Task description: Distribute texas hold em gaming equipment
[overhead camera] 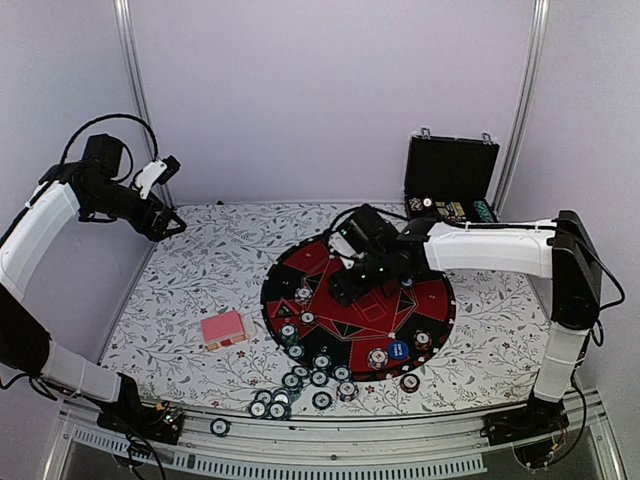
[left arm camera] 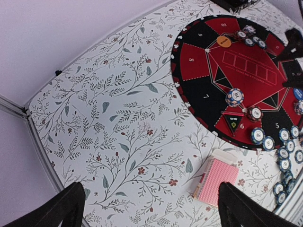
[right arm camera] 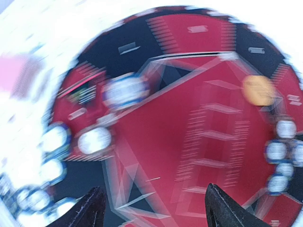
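A pink-red-backed card deck [overhead camera: 223,329] lies on the floral cloth left of the mat, and it also shows in the left wrist view [left arm camera: 217,181]. Several striped-edge chips [overhead camera: 300,378] are scattered along the mat's near edge and on the cloth. A blue button [overhead camera: 398,350] lies on the mat. An orange button [left arm camera: 223,41] lies at the mat's far side, blurred in the right wrist view [right arm camera: 258,90]. My left gripper [overhead camera: 172,224] hangs open and empty, high over the far left; its fingertips [left arm camera: 66,208] frame bare cloth. My right gripper [overhead camera: 340,290] hovers open and empty over the mat's red centre [right arm camera: 189,156].
The round red-and-black mat [overhead camera: 430,300] covers the table's middle right. An open black case [overhead camera: 450,180] stands at the back right. One chip [overhead camera: 219,427] lies on the front rail. The right wrist view is motion-blurred. White walls and frame posts enclose the table.
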`<state>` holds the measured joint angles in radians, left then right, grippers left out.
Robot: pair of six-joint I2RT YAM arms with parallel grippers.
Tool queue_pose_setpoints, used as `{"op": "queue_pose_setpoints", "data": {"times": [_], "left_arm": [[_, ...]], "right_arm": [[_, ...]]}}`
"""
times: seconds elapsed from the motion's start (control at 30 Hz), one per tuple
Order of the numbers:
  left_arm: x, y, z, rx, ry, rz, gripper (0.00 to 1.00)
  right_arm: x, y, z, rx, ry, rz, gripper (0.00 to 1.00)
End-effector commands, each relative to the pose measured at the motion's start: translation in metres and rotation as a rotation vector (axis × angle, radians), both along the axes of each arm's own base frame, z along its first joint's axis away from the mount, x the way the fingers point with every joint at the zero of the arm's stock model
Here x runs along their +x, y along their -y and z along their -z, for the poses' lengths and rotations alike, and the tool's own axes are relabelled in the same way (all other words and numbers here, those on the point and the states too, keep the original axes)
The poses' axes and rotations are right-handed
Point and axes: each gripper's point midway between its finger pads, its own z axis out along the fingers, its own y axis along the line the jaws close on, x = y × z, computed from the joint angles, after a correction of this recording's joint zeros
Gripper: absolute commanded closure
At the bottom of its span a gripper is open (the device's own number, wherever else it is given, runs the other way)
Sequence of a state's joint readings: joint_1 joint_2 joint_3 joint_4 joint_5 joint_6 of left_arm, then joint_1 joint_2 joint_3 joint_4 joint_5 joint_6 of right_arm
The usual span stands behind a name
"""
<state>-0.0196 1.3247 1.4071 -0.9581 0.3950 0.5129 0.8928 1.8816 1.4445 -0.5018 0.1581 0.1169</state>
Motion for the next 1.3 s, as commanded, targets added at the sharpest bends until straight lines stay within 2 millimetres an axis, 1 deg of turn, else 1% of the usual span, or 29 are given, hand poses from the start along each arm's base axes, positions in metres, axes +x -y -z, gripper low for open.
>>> {"op": "queue_pose_setpoints", "data": {"times": [0.0, 0.07, 0.13, 0.23, 0.33, 0.4, 0.43, 0.47, 0.57, 0.63, 0.9, 1.03, 1.17, 1.27], "left_arm": [[-0.003, 0.004, 0.002, -0.003, -0.010, 0.017, 0.00], [-0.003, 0.004, 0.002, -0.004, -0.009, 0.018, 0.00], [-0.003, 0.004, 0.002, -0.003, -0.009, 0.017, 0.00], [-0.003, 0.005, 0.001, -0.006, -0.008, 0.018, 0.00], [-0.003, 0.006, 0.001, -0.012, -0.011, 0.018, 0.00], [-0.003, 0.005, 0.001, -0.012, -0.012, 0.017, 0.00], [-0.003, 0.005, 0.002, -0.011, -0.012, 0.016, 0.00], [-0.003, 0.005, 0.001, -0.010, -0.010, 0.016, 0.00], [-0.002, 0.005, -0.001, -0.011, -0.006, 0.014, 0.00], [-0.003, 0.005, -0.002, -0.009, -0.006, 0.014, 0.00], [-0.002, 0.004, -0.002, -0.003, -0.006, 0.013, 0.00], [-0.001, 0.004, -0.003, -0.004, -0.005, 0.012, 0.00], [0.000, 0.004, -0.003, -0.002, -0.003, 0.012, 0.00], [0.000, 0.004, -0.003, -0.002, -0.003, 0.015, 0.00]], "right_arm": [[-0.100, -0.040, 0.024, -0.007, -0.161, -0.231, 0.25], [-0.135, -0.057, 0.025, 0.001, -0.195, -0.322, 0.25], [-0.155, -0.066, 0.030, -0.012, -0.211, -0.374, 0.23], [-0.175, -0.075, 0.036, -0.020, -0.233, -0.428, 0.19], [-0.187, -0.083, 0.040, -0.033, -0.232, -0.469, 0.17], [-0.191, -0.086, 0.046, -0.052, -0.223, -0.493, 0.17], [-0.191, -0.088, 0.047, -0.060, -0.216, -0.501, 0.17], [-0.192, -0.089, 0.053, -0.076, -0.218, -0.510, 0.19], [-0.191, -0.093, 0.061, -0.093, -0.214, -0.531, 0.21], [-0.193, -0.097, 0.063, -0.097, -0.221, -0.557, 0.21], [-0.205, -0.094, 0.079, -0.137, -0.239, -0.684, 0.15], [-0.199, -0.091, 0.088, -0.188, -0.215, -0.705, 0.14], [-0.196, -0.094, 0.095, -0.202, -0.208, -0.703, 0.14], [-0.195, -0.096, 0.104, -0.215, -0.214, -0.705, 0.14]]}}
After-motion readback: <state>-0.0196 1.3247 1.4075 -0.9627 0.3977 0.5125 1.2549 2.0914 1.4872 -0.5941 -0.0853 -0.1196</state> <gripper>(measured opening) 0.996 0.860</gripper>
